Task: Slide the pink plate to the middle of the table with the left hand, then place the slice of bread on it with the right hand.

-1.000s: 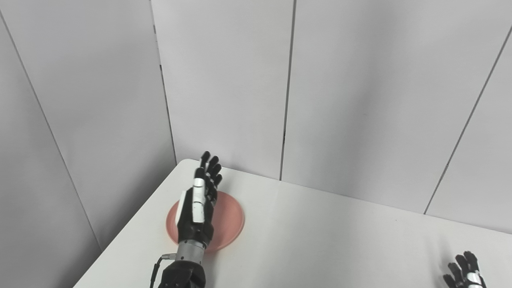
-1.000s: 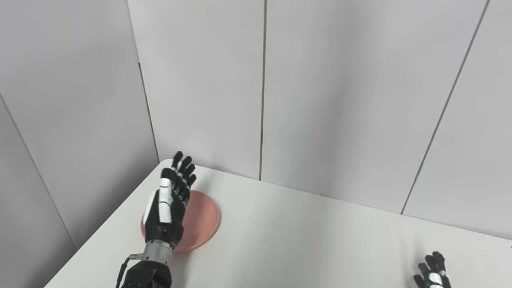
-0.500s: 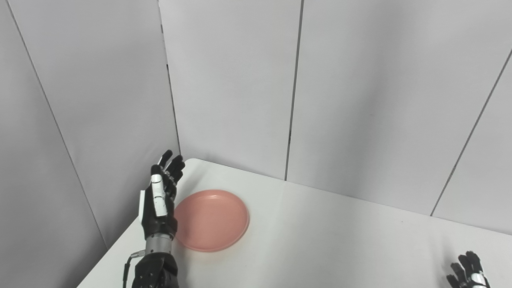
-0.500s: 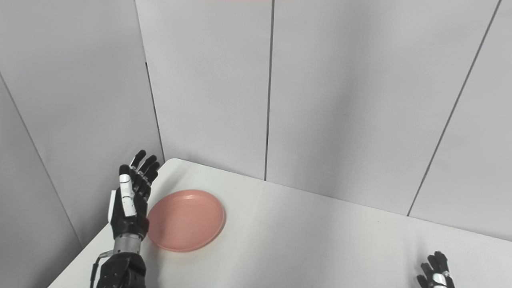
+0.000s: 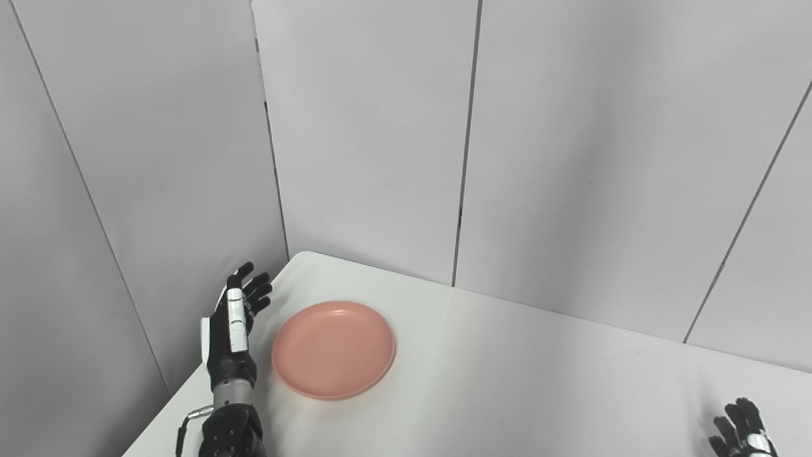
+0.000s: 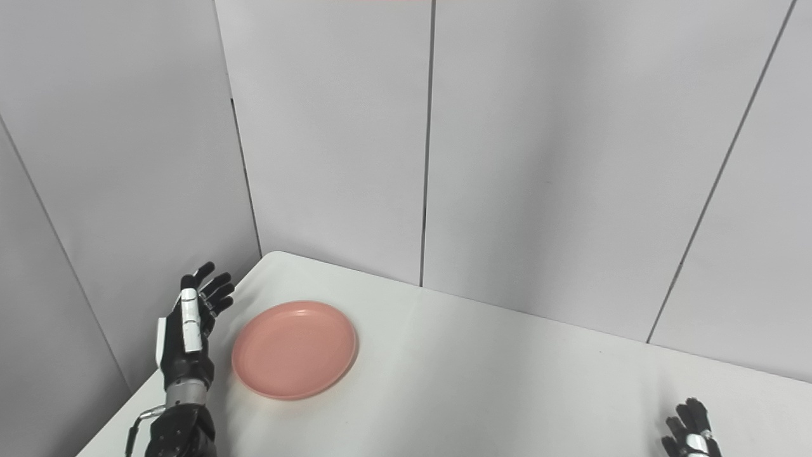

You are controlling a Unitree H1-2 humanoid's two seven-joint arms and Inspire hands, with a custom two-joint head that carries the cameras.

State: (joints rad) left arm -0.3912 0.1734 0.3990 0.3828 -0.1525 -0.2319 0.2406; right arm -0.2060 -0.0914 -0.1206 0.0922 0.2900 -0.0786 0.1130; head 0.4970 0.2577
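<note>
The pink plate (image 5: pixel 334 349) lies empty on the white table (image 5: pixel 507 381) near its far left corner. My left hand (image 5: pixel 233 330) is open, edge-on with fingers pointing away, just left of the plate and apart from it, above the table's left edge. My right hand (image 5: pixel 741 435) shows only its spread fingertips at the bottom right corner, low over the table and empty. No slice of bread is in view.
Grey wall panels (image 5: pixel 380 139) stand close behind the table and along its left side. The table's left edge (image 5: pixel 184 393) runs right under my left hand.
My left hand has moved left off the plate to its left side and dropped lower. The plate has not moved in the last half second. The camera shifted slightly early on.
</note>
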